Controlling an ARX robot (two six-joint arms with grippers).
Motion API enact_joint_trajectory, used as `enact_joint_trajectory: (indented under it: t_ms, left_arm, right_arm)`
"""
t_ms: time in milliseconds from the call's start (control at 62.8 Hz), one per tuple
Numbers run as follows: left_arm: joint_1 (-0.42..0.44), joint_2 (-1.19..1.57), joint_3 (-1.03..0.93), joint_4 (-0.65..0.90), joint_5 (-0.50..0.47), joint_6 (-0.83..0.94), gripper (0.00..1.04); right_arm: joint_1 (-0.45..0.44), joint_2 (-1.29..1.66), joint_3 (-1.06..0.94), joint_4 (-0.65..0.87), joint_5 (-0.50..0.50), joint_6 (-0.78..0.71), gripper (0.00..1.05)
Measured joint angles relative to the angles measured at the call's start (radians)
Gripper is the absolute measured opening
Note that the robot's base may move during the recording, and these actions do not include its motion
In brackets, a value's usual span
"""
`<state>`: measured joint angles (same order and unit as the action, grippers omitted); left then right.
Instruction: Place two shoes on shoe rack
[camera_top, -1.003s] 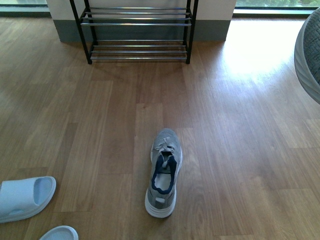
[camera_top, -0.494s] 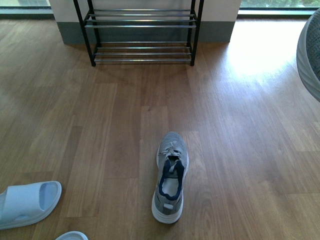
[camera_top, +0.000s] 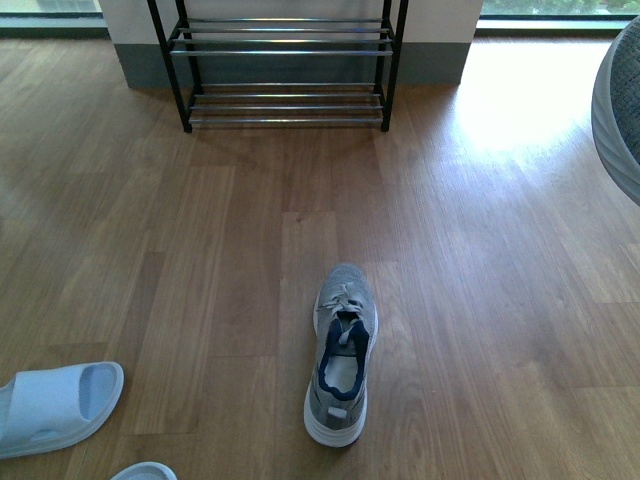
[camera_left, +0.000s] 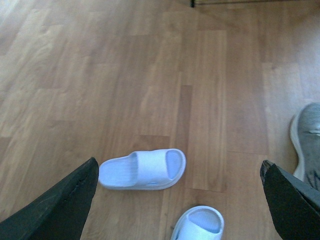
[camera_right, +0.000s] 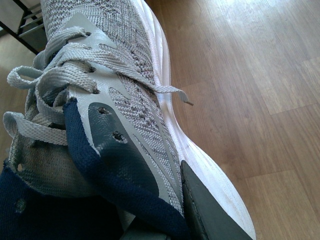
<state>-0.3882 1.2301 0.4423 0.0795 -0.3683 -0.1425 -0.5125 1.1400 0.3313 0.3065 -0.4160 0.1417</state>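
One grey sneaker (camera_top: 340, 352) lies on the wood floor in the middle of the front view, toe toward the shoe rack (camera_top: 285, 50) at the far wall. A second grey sneaker (camera_right: 115, 75) fills the right wrist view, held off the floor. My right gripper (camera_right: 167, 220) is shut on its navy collar, with one dark finger (camera_right: 210, 215) against the outer side. This held sneaker (camera_top: 622, 100) shows at the front view's right edge. My left gripper (camera_left: 178, 165) hangs open above two pale blue slides (camera_left: 142, 170) (camera_left: 200, 225), touching neither.
The slides (camera_top: 55, 405) lie at the front left of the floor. A grey skirting and white wall stand behind the rack. Bare planks stretch between the lying sneaker and the rack's bottom tier (camera_top: 285, 105).
In the front view the rack, sneaker and slides sit slightly lower and further right than a second ago. Nothing on the floor has shifted in the last half second.
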Motion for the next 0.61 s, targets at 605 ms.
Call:
enact_joint_trajectory:
  t_ms: [605]
  left_arm:
    - [-0.198,1.195,0.709,0.089,0.219,-0.043,0.95]
  right_arm:
    - [0.0,0.0,0.0,0.0,0.0,0.0,0.01]
